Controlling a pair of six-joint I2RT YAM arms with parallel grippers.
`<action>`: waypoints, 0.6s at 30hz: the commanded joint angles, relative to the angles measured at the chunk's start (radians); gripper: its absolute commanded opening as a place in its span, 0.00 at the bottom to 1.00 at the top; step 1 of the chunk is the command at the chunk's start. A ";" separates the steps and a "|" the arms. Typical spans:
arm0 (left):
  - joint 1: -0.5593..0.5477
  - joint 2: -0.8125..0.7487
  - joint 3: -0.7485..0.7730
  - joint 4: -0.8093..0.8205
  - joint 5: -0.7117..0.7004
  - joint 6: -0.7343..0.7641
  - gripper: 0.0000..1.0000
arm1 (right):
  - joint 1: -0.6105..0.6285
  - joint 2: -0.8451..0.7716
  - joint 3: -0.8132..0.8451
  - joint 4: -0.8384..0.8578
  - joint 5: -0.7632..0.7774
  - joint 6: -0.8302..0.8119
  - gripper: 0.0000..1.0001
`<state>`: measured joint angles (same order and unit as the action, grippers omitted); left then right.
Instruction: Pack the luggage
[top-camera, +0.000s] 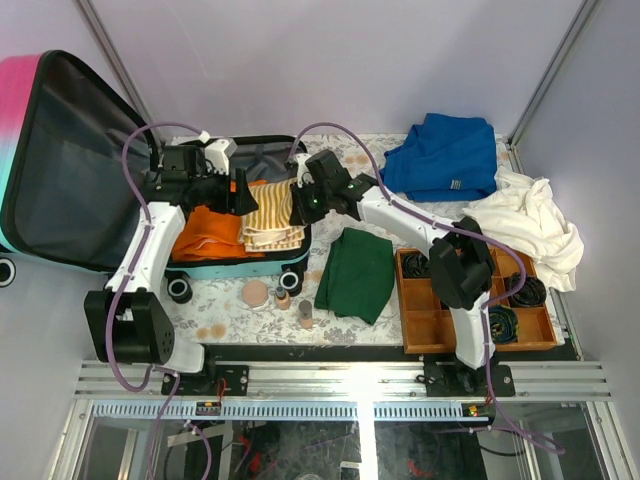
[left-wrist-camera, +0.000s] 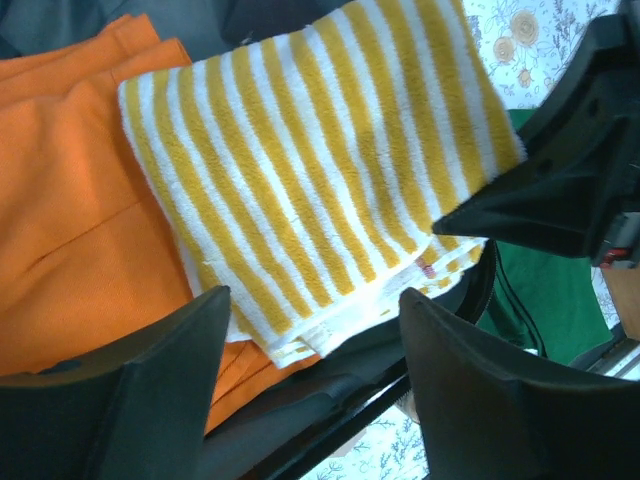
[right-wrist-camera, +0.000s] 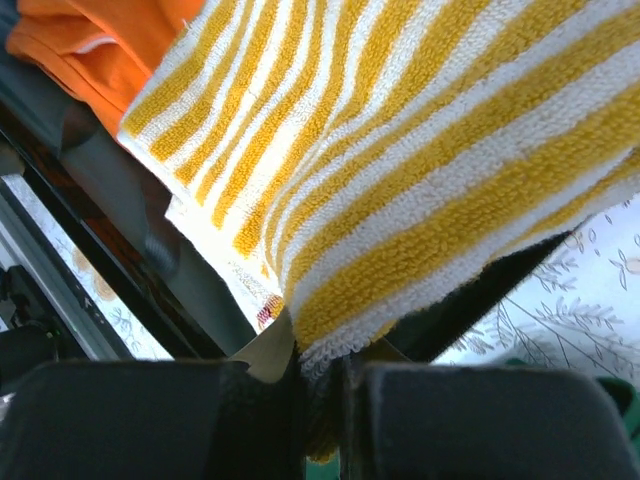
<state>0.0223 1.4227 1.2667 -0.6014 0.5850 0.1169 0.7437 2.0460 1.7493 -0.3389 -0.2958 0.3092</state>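
Top external view: the luggage (top-camera: 70, 165) lies open at the far left of the table (top-camera: 350, 150), lid propped up, base toward the middle. An orange garment (top-camera: 205, 232) is folded inside the base. A striped towel (top-camera: 268, 215) lies partly on top of it, its right edge reaching over the luggage's right rim.

The right tool (top-camera: 297, 200) is pressed together on that overhanging edge; the right wrist view shows the towel's hem pinched between its fingers (right-wrist-camera: 230, 420). The left tool (top-camera: 238, 190) hovers over the towel's near-left part with its jaws spread and nothing between them, as the left wrist view shows (left-wrist-camera: 312, 305).

By my reading, packing is under way but far from finished. One garment is in, and the towel is being settled into place. It will count as packed once its edge is inside the rim and let go.

Outside the luggage are a green cloth (top-camera: 355, 272) just beside it, a blue garment (top-camera: 440, 155) and a white garment (top-camera: 525, 225) at the far right. A few small round items (top-camera: 256, 292) sit near its front edge, and black cables (top-camera: 502, 322) sit in a wooden tray (top-camera: 430, 325). Whether all of these belong inside, I cannot tell. The lid has not yet been closed.
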 joint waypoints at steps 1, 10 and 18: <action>-0.013 0.038 -0.005 0.014 -0.006 0.026 0.61 | -0.005 -0.069 -0.022 -0.063 0.038 -0.057 0.00; -0.061 0.101 -0.006 0.039 0.009 0.015 0.48 | -0.015 -0.099 0.042 -0.104 -0.004 -0.084 0.75; -0.110 0.137 0.013 0.089 0.050 -0.011 0.44 | -0.116 -0.248 -0.017 -0.109 -0.114 -0.122 0.92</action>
<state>-0.0559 1.5311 1.2652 -0.5835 0.5964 0.1242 0.7010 1.9511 1.7538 -0.4606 -0.3378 0.2203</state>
